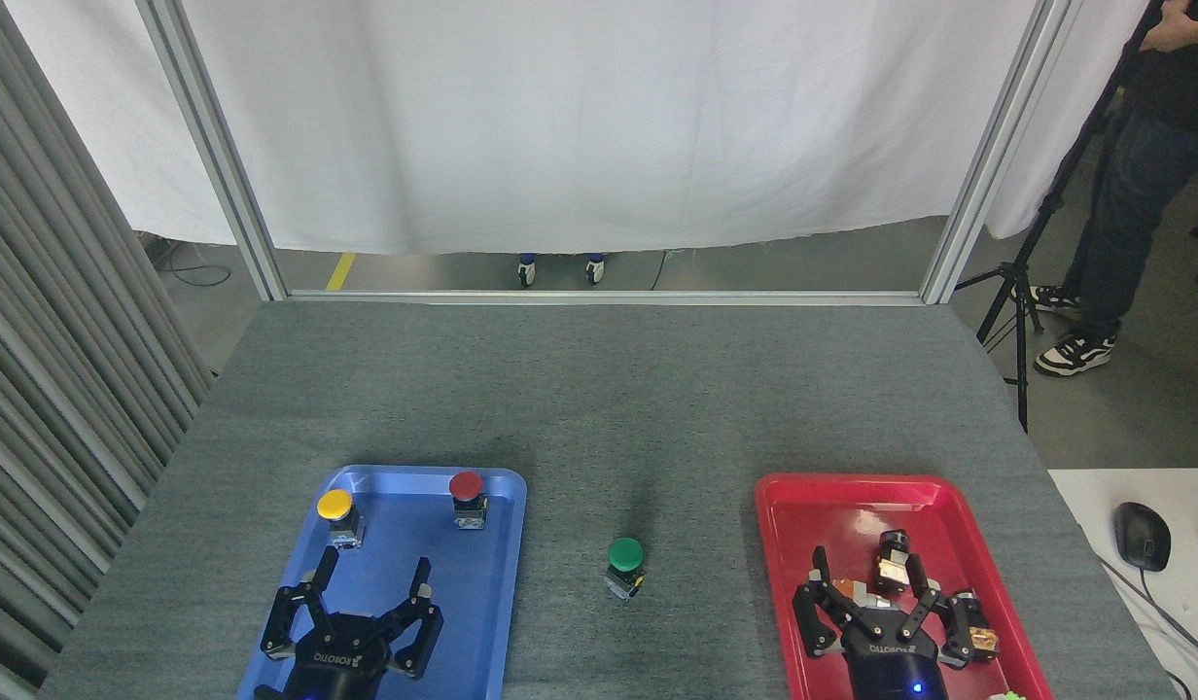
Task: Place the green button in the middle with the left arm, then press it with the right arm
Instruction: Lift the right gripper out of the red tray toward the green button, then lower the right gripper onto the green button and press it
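The green button (624, 567) stands upright on the bare felt of the middle (638, 437), between the blue tray (482, 622) and the red tray (784, 603), touching neither. By judgement, placement is done and the press remains. The left gripper (354, 611) hovers over the blue tray, fingers spread, empty. The right gripper (876, 601) sits over the red tray, fingers spread. The press requires the right gripper to cross the red tray's left rim; open felt surrounds the button.

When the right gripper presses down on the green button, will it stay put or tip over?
The green button looks top-heavy: its wide round cap sits on a narrower block base, so an off-centre press could tip it. It stands loose on the grey felt-like table, which probably resists sliding. A straight, centred press from the right gripper seems safest.
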